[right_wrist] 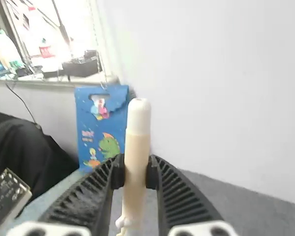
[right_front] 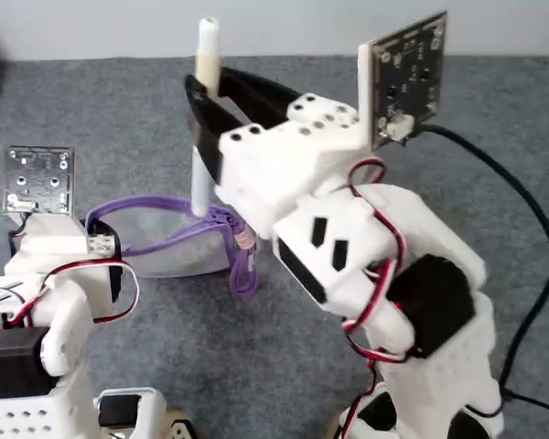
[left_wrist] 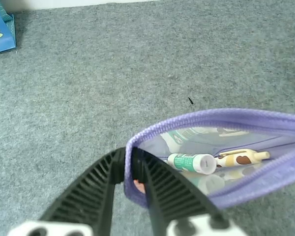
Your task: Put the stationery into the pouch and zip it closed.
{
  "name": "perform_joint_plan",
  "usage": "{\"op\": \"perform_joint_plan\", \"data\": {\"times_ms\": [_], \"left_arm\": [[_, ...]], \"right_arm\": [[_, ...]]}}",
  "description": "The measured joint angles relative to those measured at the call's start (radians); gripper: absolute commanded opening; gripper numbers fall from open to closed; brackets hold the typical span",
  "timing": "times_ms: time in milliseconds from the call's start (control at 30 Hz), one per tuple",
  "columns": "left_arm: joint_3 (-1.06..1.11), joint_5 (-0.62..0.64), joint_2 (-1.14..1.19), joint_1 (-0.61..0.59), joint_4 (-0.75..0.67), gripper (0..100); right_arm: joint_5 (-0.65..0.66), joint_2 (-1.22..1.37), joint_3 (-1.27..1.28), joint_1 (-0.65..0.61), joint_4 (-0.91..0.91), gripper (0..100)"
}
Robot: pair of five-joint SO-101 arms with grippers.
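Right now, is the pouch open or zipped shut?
Open. On the pouch the zipper edges stand apart; a green tube and a spotted pen lie inside.

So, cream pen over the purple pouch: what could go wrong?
The cream cylindrical pen stands upright in the right gripper at the purple fabric pouch rim; dropped so, it may catch the edge and topple outside. The left gripper pinches one end only; a push could tug it free.

One pouch [left_wrist: 211, 115], three stationery items [left_wrist: 191, 162]

The pouch [left_wrist: 221, 116] was lilac, the upright pen [right_wrist: 136, 147] cream, the spotted pen [left_wrist: 241, 159] cream with brown patches, the counter [left_wrist: 137, 59] grey.
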Motion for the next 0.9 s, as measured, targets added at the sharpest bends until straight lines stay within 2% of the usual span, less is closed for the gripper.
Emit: {"op": "perform_joint_plan", "data": {"times_ms": [167,433,900], "left_arm": [[0.002,0.000,0.000,0.000,0.000,1],[0.005,0.000,0.000,0.000,-0.008,1],[0.005,0.000,0.000,0.000,-0.020,1]], "right_arm": [[-0.003,0.000,0.158,-0.028,-0.180,0.8],[-0.003,-0.060,0.425,-0.078,-0.358,0.8],[-0.006,-0.084,0.987,-0.078,-0.921,1.0]]}}
